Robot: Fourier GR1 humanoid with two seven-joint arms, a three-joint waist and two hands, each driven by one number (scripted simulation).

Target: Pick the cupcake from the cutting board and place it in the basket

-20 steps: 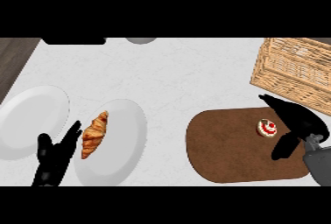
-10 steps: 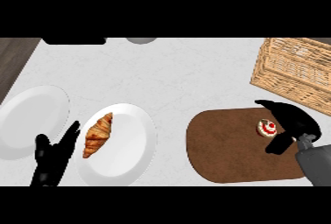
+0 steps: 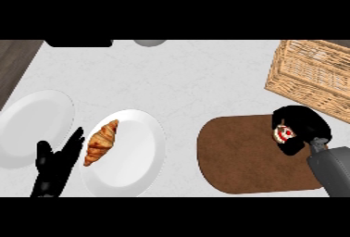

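The pale marbled surface [image 3: 184, 78] carries several things. Up and slightly to the right of the right hand [image 3: 304, 125] sits a woven wicker basket [image 3: 311, 74], its near edge just beyond the hand's knuckles, with a strip of bare surface between the two. Nothing lies between that hand and the basket. Under the right hand spreads the brown cutting board [image 3: 239, 157], running out to the hand's left and down toward the lower edge.

Well to the left, two white plates lie side by side. The nearer plate [image 3: 133, 157] holds a croissant [image 3: 101, 141], which lies just right of the left hand's fingertips. The other plate [image 3: 31, 127] is above and left of that hand. At the far edge of the surface a dark block [image 3: 78, 43] and a grey round object [image 3: 149, 42] are only partly in view.

The right hand is curled over the cupcake [image 3: 284, 134] on the upper right part of the board; fingers and thumb close around it, and only a patch of white frosting with a red spot shows between them. The left hand [image 3: 54, 166] rests open at the lower left, fingers straight and spread, holding nothing.
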